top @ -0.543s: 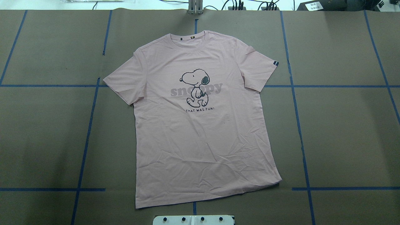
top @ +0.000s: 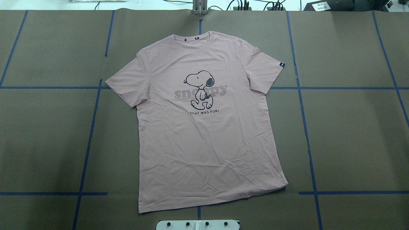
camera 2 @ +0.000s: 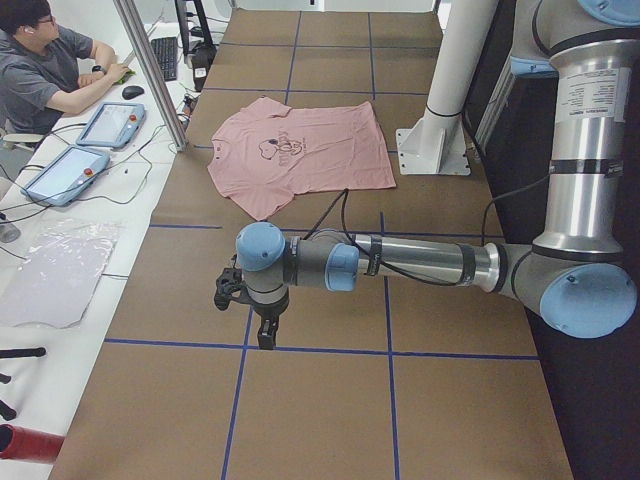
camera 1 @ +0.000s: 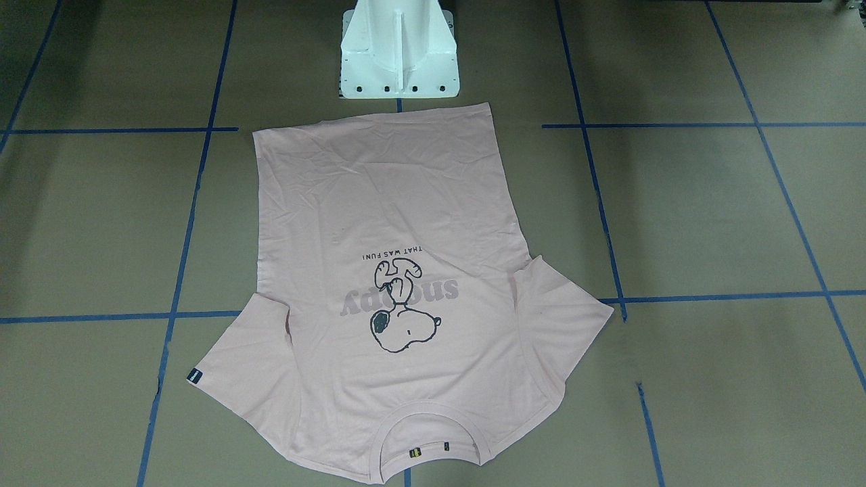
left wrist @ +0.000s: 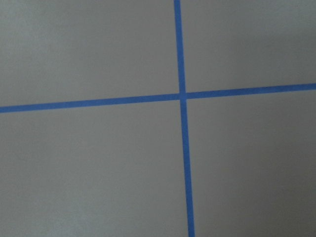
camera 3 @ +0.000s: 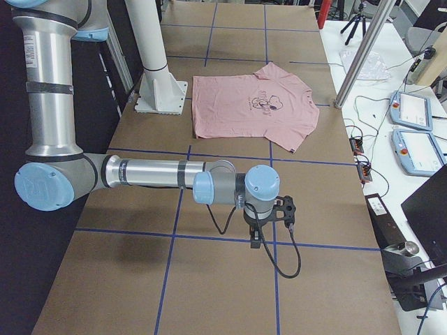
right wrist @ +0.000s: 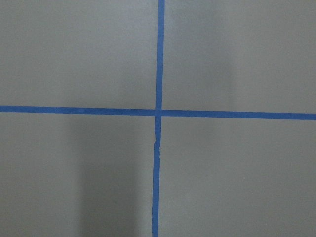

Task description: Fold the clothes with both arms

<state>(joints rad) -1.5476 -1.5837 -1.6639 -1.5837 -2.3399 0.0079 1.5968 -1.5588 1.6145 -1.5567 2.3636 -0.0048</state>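
Nothing is changed from half a second back, tbh: left end effector (camera 2: 266, 338) and right end effector (camera 3: 257, 241) are parked over the counter (camera 2: 330, 400), no cloth held, openness can't be told. Further out the T-shirt (camera 2: 300, 150) is spread flat, print up, untouched, so folding isn't started

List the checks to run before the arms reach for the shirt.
1. Shirt spread flat, print up: ok.
2. Hem square to the tape: not ok, it slants.
3. Left gripper clear of the shirt: ok.
4. Right gripper clear of the shirt: ok.
5. Both grippers open: cannot tell.
6. Person away from the shirt: ok, seated off to the side.
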